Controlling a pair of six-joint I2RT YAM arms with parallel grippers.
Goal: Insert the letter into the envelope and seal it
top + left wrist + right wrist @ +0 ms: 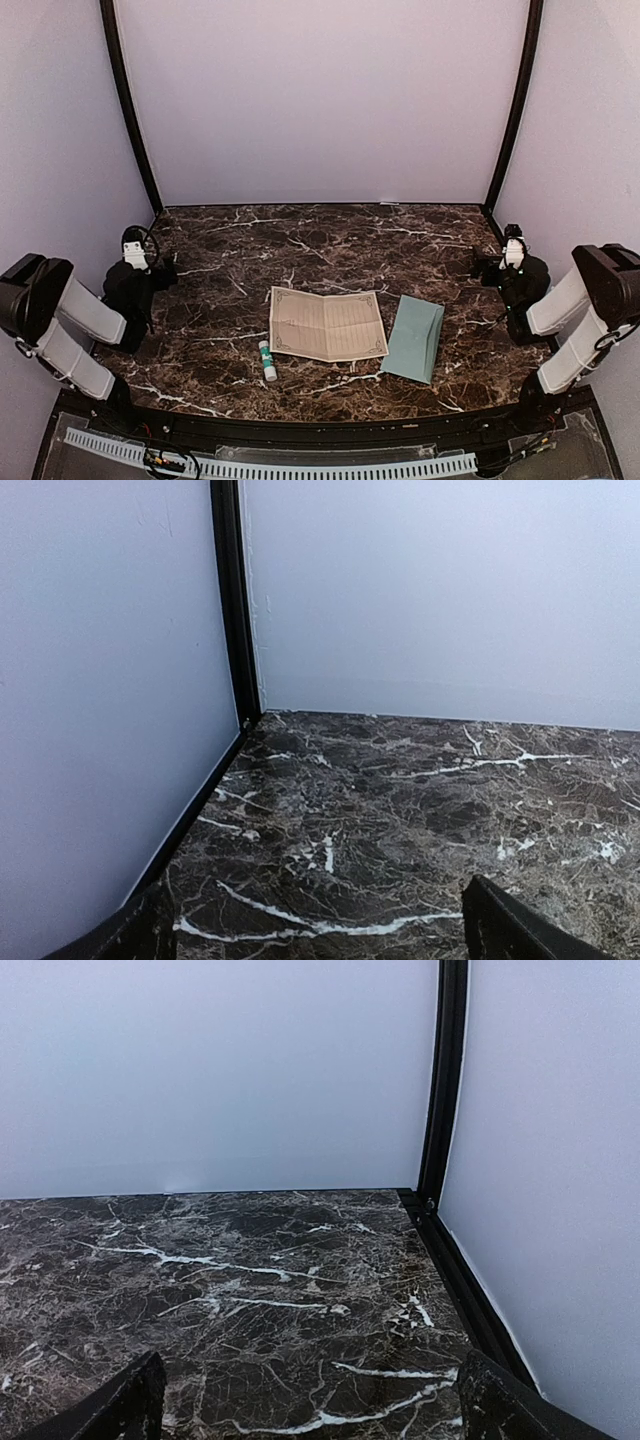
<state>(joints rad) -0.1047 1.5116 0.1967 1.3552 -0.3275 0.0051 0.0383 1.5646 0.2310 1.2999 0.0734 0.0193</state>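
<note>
Flat teal envelope beside unfolded letter

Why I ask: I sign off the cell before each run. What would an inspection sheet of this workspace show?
Surface: dark marble-pattern table, white veins, no spills seen.
Job's things: cream printed letter lying unfolded near the middle front; teal envelope flat just to its right; glue stick lying by the letter's near left corner.
Clutter: nothing seen.
Grippers: left gripper and right gripper both open and empty, parked at the table's sides, away from the paper.
Cables: black loop at the left wrist; loose wiring below the near edge.
Surroundings: plain pale walls, black corner posts.
</note>
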